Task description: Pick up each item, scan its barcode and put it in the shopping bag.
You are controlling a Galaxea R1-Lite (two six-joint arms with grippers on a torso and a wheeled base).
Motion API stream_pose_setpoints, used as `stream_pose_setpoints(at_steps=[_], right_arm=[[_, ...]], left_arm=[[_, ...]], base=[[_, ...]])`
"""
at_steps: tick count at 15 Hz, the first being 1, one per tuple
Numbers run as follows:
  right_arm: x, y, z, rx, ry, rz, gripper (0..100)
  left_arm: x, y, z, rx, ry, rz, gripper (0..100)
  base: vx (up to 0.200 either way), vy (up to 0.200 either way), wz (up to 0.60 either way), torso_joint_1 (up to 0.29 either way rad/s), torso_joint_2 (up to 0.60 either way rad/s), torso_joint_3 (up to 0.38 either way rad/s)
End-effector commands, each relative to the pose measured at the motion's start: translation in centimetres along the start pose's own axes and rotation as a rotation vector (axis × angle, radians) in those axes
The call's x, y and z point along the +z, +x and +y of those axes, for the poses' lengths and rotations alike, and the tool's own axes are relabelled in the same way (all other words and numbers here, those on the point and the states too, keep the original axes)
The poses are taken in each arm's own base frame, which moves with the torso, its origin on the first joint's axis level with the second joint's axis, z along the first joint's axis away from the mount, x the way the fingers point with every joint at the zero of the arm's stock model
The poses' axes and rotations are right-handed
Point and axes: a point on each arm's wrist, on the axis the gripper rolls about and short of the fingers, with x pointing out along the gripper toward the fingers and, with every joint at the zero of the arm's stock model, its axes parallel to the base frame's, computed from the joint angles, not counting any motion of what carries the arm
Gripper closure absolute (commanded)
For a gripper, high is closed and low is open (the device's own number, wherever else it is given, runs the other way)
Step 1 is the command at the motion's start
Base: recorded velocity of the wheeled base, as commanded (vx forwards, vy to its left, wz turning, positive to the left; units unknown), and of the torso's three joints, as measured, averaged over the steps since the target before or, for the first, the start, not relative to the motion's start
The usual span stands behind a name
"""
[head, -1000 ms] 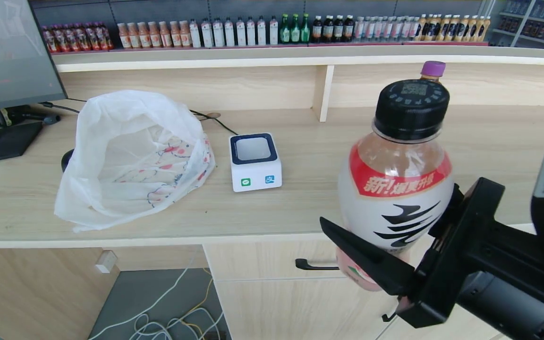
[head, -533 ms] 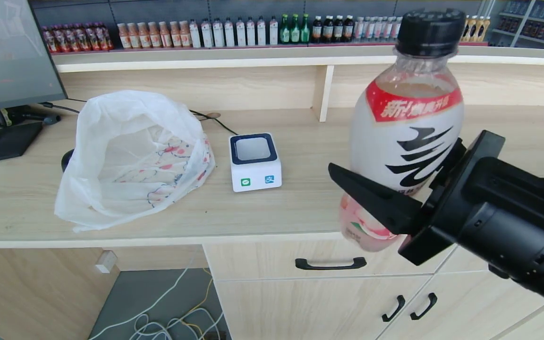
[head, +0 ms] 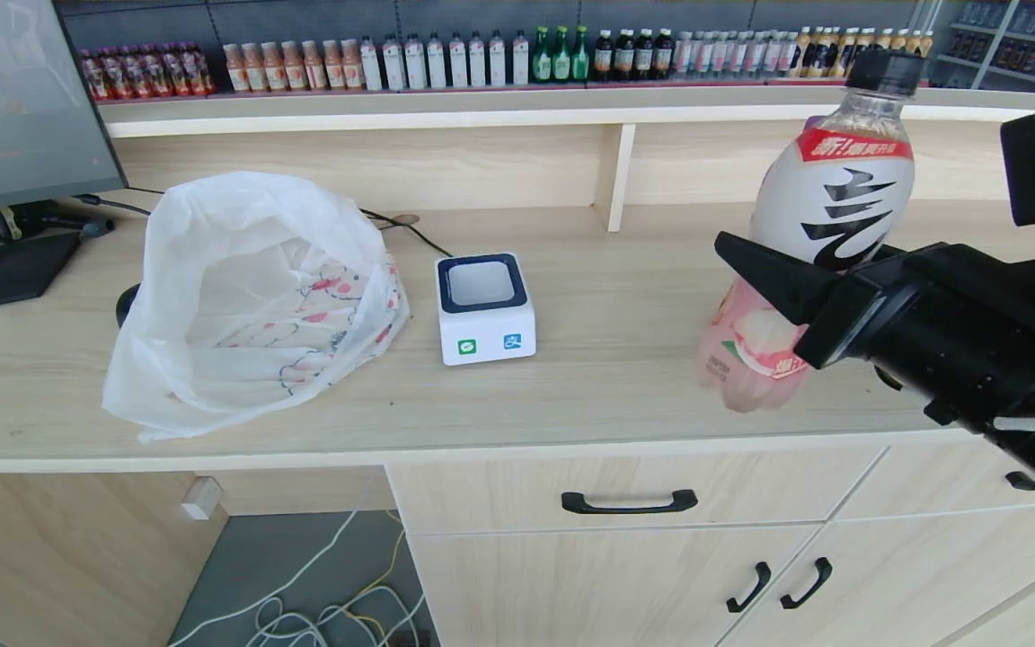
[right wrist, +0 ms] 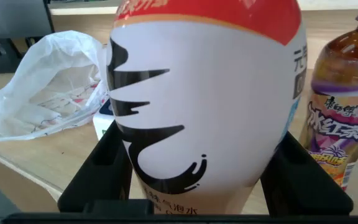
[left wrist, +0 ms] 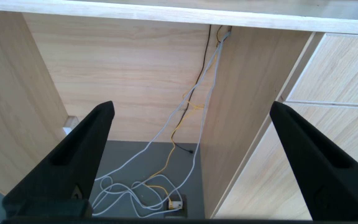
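A white and pink drink bottle (head: pixel 827 216) with a black cap hangs slightly tilted over the right part of the wooden counter (head: pixel 607 377). My right gripper (head: pixel 796 270) is shut on its middle; in the right wrist view the bottle (right wrist: pixel 204 93) sits between the fingers of that gripper (right wrist: pixel 197 186). The white scanner box (head: pixel 485 307) stands mid-counter, left of the bottle. An open white shopping bag (head: pixel 248 296) lies further left. My left gripper (left wrist: pixel 191 112) is open below the counter, facing a recess with cables.
A second bottle (right wrist: pixel 344 130) with a purple label stands just beyond the held one. A monitor (head: pixel 14 108) stands at the counter's far left. A raised shelf with a divider (head: pixel 614 175) runs along the back. Drawers with black handles (head: pixel 630 501) are below.
My right gripper has carried the bottle away from the camera, at about the same height, to over the right part of the counter. Bag and scanner have not moved.
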Motion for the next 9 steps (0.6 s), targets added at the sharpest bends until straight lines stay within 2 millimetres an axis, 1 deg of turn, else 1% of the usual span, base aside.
stream_pose_setpoints(at_steps=[1, 2, 4, 9], right_arm=[[-0.33, 0.41, -0.5, -0.055, -0.003, 0.009, 100], [-0.32, 0.45, -0.56, -0.087, -0.003, 0.008, 100], [-0.26, 0.51, -0.62, -0.098, -0.007, 0.004, 100], [-0.37, -0.07, -0.81, -0.132, -0.01, -0.01, 100]], left_arm=[[0.0, 0.0, 0.0, 0.001, 0.0, -0.001, 0], [0.0, 0.0, 0.0, 0.001, 0.0, -0.001, 0], [0.0, 0.0, 0.0, 0.001, 0.0, -0.001, 0], [0.0, 0.0, 0.0, 0.001, 0.0, -0.001, 0]], base=[[0.0, 0.0, 0.0, 0.0, 0.0, 0.0], [0.0, 0.0, 0.0, 0.0, 0.0, 0.0], [0.0, 0.0, 0.0, 0.0, 0.0, 0.0], [0.0, 0.0, 0.0, 0.0, 0.0, 0.0]])
